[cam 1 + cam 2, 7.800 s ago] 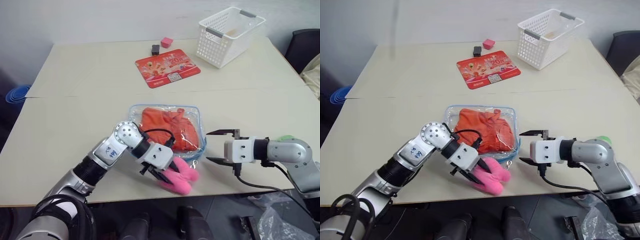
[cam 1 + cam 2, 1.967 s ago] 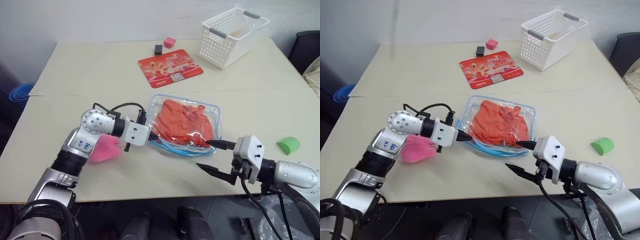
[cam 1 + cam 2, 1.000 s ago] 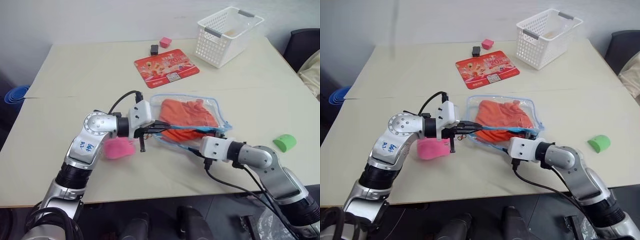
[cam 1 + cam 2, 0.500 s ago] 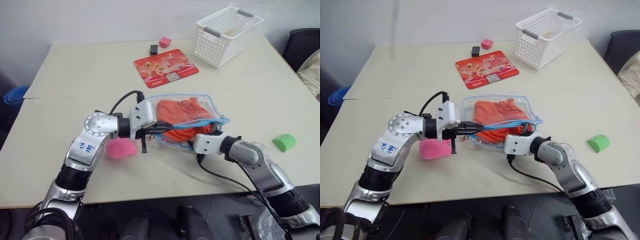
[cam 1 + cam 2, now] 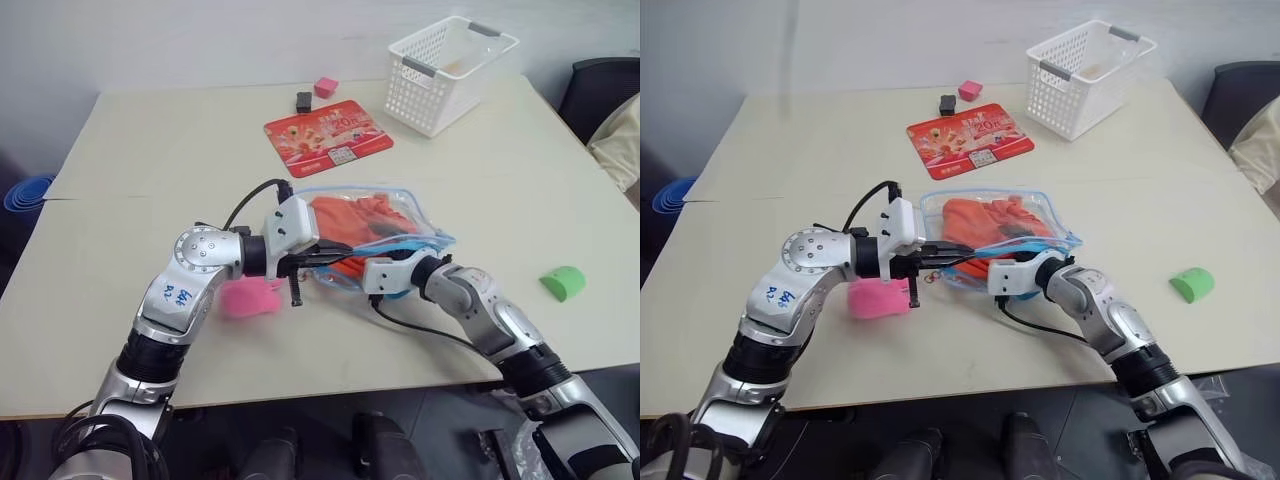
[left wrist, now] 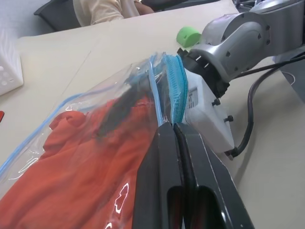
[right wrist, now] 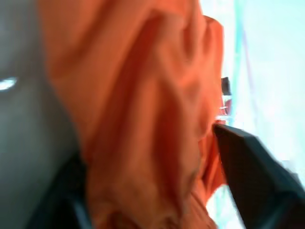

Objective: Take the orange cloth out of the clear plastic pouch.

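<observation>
One pink plush toy (image 5: 248,298) lying left of clear plastic pouch (image 5: 405,222). Left gripper (image 6: 172,128) pinching pouch's blue edge, fingers clamped together. One orange cloth (image 5: 352,222) sitting inside pouch. Right gripper (image 7: 157,162) reaching into pouch, fingers straddling cloth, grip unclear.

Left gripper (image 5: 940,262) pinched closed on clear plastic pouch with blue piping (image 5: 1040,205), lifting its edge. Right gripper (image 5: 992,266) reaches inside toward bright orange cloth (image 5: 990,222). Pink plush toy (image 5: 878,297) beside left arm.
</observation>
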You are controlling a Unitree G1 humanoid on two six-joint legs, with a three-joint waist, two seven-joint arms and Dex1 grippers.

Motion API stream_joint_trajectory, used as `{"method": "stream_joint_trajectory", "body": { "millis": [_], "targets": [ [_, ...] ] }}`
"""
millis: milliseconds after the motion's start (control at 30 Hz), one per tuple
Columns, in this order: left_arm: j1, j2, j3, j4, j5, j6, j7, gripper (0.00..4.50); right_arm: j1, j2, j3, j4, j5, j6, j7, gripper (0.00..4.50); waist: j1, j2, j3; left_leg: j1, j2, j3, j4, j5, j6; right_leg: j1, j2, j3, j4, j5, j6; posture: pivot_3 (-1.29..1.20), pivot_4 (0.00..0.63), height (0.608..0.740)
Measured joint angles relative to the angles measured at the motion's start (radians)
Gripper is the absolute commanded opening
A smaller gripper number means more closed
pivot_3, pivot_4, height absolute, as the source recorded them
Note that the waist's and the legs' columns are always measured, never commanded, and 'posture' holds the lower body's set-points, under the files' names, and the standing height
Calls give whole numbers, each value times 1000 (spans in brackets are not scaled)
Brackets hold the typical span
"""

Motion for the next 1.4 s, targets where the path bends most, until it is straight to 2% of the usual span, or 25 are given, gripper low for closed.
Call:
{"method": "stream_joint_trajectory", "body": {
  "millis": [200, 400, 600, 767, 867, 1067, 1233, 1400],
  "targets": [
    [-13, -42, 12, 2, -25, 51, 52, 0, 15, -8, 0, -13, 1, -27, 13, 59, 1, 0, 0, 0, 0, -1, 0, 0, 0, 0, 0, 0, 0, 0, 0, 0, 150, 740],
    [-50, -63, -4, 41, 9, 40, 105, 0, 70, -68, 1, -111, -31, -52, 46, 15, 7, 0, -1, 0, -1, -1, -1, 0, 0, 0, 0, 0, -1, 0, 0, 0, 150, 740],
    [-58, -55, -91, 159, 150, -105, 124, 0, 171, -187, -7, -272, -61, -146, 75, 15, 18, 0, -1, -1, -1, 0, -1, 0, 0, -1, 0, -1, -2, 0, 0, 0, 150, 740],
    [-63, -42, -130, 217, 223, -226, 111, 0, 223, -229, -78, -365, 7, -198, 100, 15, 20, 0, -1, -1, 0, 1, -1, 0, 0, -1, 0, 0, -2, 0, 0, 0, 150, 740],
    [-60, -51, -127, 207, 200, -230, 81, 0, 222, -229, -118, -378, 29, -173, 118, 15, 21, 0, -1, -1, 0, 1, -1, 0, 0, -1, 0, 0, -2, 0, 0, 0, 150, 740],
    [-38, -40, -128, 118, 149, -219, 0, 0, 219, -206, -120, -320, 25, -114, 127, 15, 21, 0, -1, -1, 0, 1, -1, 0, 0, -1, 0, 1, -1, 0, 0, 0, 150, 740],
    [-22, -21, -141, 132, 169, -232, -4, 0, 250, -218, -190, -362, 132, -63, 190, 15, 23, 0, -1, -2, 0, 0, -1, 0, 0, -1, 0, 1, -2, 0, 0, 0, 150, 740],
    [-46, 5, -135, 254, 232, -295, 32, 0, 361, -325, -257, -485, 275, -128, 283, 15, 26, 0, -1, -2, 0, 0, -1, 0, 0, -1, 0, 0, -3, 0, 0, 0, 150, 740]
  ]
}}
